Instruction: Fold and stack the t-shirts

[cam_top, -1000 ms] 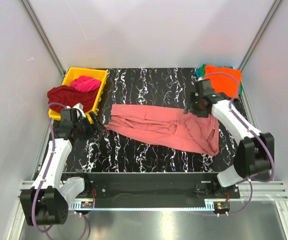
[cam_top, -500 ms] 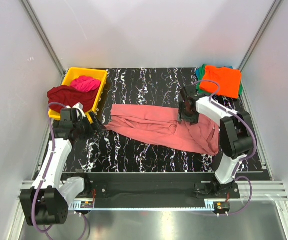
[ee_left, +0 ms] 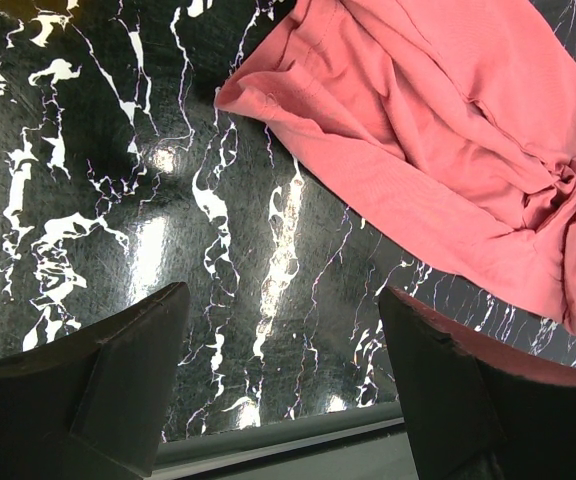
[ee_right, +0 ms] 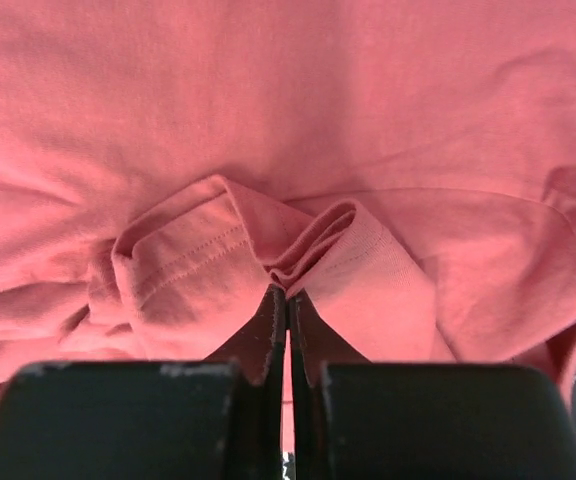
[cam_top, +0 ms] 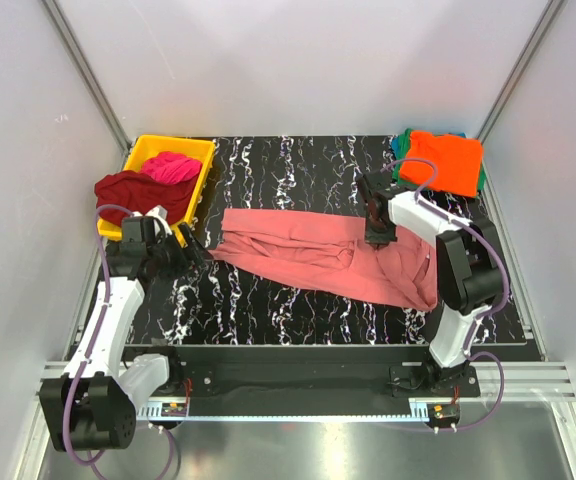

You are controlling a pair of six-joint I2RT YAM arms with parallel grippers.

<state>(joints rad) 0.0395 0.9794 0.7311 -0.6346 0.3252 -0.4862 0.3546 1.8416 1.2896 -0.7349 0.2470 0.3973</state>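
Right claw [ee_right: 286,292] clamped; wrist view reveals pinched shirt [ee_right: 268,120].

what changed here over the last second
The right gripper swung left from near the orange t-shirt, came down onto the salmon-pink t-shirt and shut on a raised fold of it. The left gripper stayed open above the table by that shirt's left corner. None of the shirts visibly moved.
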